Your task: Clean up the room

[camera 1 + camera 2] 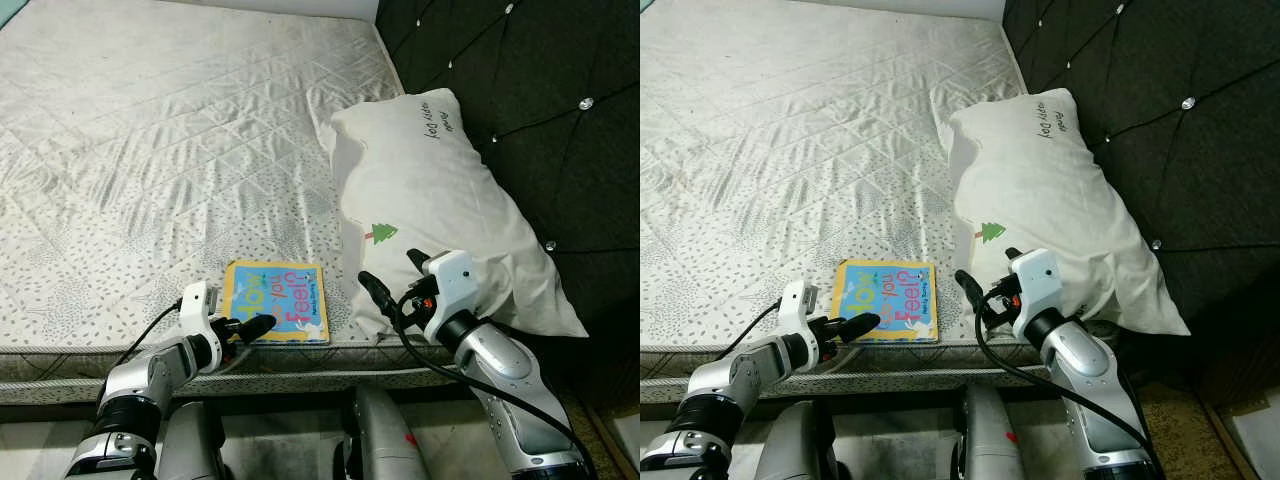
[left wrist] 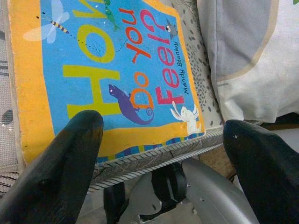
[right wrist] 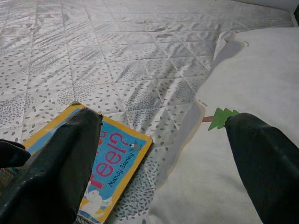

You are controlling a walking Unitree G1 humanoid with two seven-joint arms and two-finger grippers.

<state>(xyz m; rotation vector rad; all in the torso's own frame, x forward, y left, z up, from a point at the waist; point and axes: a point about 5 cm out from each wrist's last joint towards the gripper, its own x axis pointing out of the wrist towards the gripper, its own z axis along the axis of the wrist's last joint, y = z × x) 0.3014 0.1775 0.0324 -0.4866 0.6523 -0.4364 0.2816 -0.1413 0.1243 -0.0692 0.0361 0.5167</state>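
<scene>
A children's book [image 1: 278,300] with a yellow border and a blue cover reading "How Do You Feel?" lies flat on the mattress [image 1: 150,150], close to its front edge. My left gripper [image 1: 256,326] is at the book's front left corner, level with the mattress edge. In the left wrist view its fingers [image 2: 70,158] stand wide apart, open, and the book [image 2: 117,70] lies just beyond them. My right gripper [image 1: 392,278] hovers open at the near corner of a white pillow [image 1: 440,200], to the right of the book. Its fingers hold nothing.
The pillow, printed with a small green tree [image 1: 381,234], leans against a dark tufted headboard [image 1: 540,90] on the right. The quilted mattress stretches bare to the left and far side. Below its front edge are the bed frame and my own legs [image 1: 375,440].
</scene>
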